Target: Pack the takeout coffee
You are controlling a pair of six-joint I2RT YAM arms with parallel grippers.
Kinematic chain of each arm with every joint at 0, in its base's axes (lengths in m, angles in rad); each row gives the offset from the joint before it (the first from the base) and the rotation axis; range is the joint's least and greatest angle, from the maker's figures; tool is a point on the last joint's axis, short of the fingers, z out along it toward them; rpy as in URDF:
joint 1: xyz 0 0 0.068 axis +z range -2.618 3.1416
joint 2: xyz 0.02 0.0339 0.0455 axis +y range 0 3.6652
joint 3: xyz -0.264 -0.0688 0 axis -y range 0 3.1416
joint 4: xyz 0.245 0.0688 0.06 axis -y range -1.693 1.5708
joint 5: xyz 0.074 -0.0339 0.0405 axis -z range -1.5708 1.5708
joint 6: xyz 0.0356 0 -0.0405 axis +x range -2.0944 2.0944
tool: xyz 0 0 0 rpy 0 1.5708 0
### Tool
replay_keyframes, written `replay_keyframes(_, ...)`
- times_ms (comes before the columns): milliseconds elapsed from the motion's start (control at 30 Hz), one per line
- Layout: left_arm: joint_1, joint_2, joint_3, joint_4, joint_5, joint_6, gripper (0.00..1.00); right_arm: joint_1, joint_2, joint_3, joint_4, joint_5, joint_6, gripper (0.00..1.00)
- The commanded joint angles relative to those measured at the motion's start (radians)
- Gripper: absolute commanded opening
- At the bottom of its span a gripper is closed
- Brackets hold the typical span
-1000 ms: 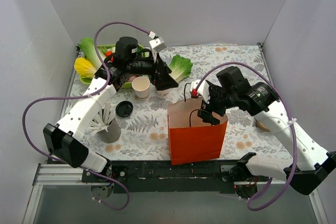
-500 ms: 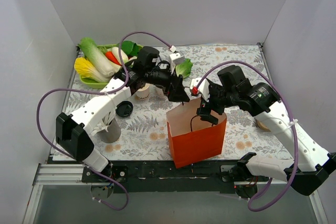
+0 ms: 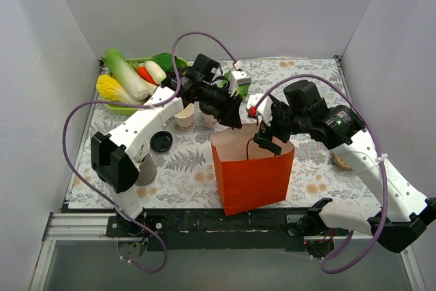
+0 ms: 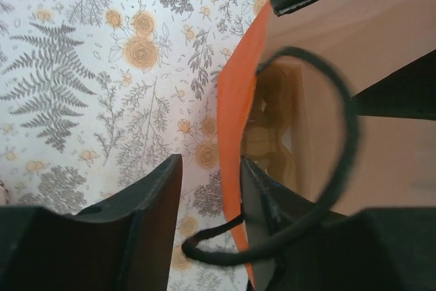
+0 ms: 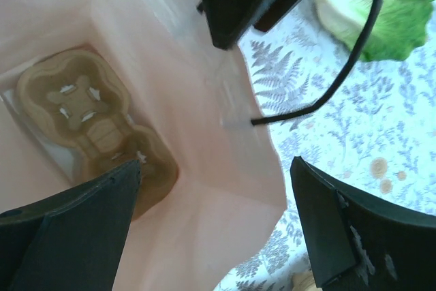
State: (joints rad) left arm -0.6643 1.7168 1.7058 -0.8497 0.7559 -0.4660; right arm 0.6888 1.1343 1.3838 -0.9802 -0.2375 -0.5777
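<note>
**Operator:** Locate the takeout coffee (image 3: 207, 123).

**Technician:** It stands upright on the surface (image 3: 182, 168), long axis vertical. Only part of its black lid and white wall shows under the left arm. From the left tool (image 4: 210, 163) it lies at 9 o'clock, just beside it. The mouth of the orange paper bag (image 3: 252, 180) lies at 4 o'clock from the cup.

**Operator:** Tool states?

**Technician:** The left tool is partly apart, astride the bag's 10 o'clock rim. A gap shows on the outer side, so it is not clamped. The right tool (image 5: 214, 167) is wide apart over the far rim and holds nothing.

**Operator:** Which arm is nearer?

**Technician:** The left, in my judgement, because the bag stands between the right tool and the cup.
</note>
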Motion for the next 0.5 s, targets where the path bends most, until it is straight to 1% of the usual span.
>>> replay_keyframes(0,-0.001,0.073,0.176,-0.222,0.025,0.147,0.25,0.003,0.021,0.118,0.069,0.044,-0.022,0.98)
replay_keyframes(33,-0.001,0.114,0.208,-0.253,0.026,0.164,0.17,0.003,0.027,0.142,0.071,0.053,-0.042,0.98)
replay_keyframes(67,-0.001,0.130,0.239,-0.300,0.028,0.187,0.13,0.003,0.030,0.185,0.080,0.064,-0.051,0.98)
replay_keyframes(100,-0.001,0.142,0.276,-0.314,0.023,0.193,0.09,0.003,0.030,0.210,0.089,0.087,-0.057,0.98)
replay_keyframes(133,0.000,0.150,0.290,-0.322,0.022,0.201,0.00,0.000,0.027,0.231,0.101,0.090,-0.066,0.98)
replay_keyframes(167,0.000,0.150,0.296,-0.322,0.019,0.204,0.00,0.002,0.009,0.262,0.135,0.095,-0.070,0.98)
replay_keyframes(233,0.000,0.141,0.299,-0.305,-0.006,0.205,0.00,0.002,-0.025,0.264,0.199,0.109,-0.074,0.98)
replay_keyframes(267,0.000,0.129,0.298,-0.283,-0.024,0.204,0.00,0.002,-0.068,0.253,0.234,0.124,-0.076,0.98)
replay_keyframes(300,0.000,0.122,0.310,-0.267,-0.064,0.196,0.00,0.002,-0.089,0.227,0.312,0.177,-0.076,0.98)
replay_keyframes(367,0.000,0.109,0.331,-0.232,-0.108,0.187,0.00,-0.006,-0.135,0.190,0.386,0.269,-0.068,0.98)
replay_keyframes(400,0.000,0.101,0.345,-0.226,-0.122,0.194,0.00,-0.024,-0.148,0.143,0.455,0.364,-0.064,0.98)
replay_keyframes(467,-0.001,0.090,0.383,-0.206,-0.162,0.208,0.00,-0.047,-0.185,0.097,0.527,0.459,-0.059,0.98)
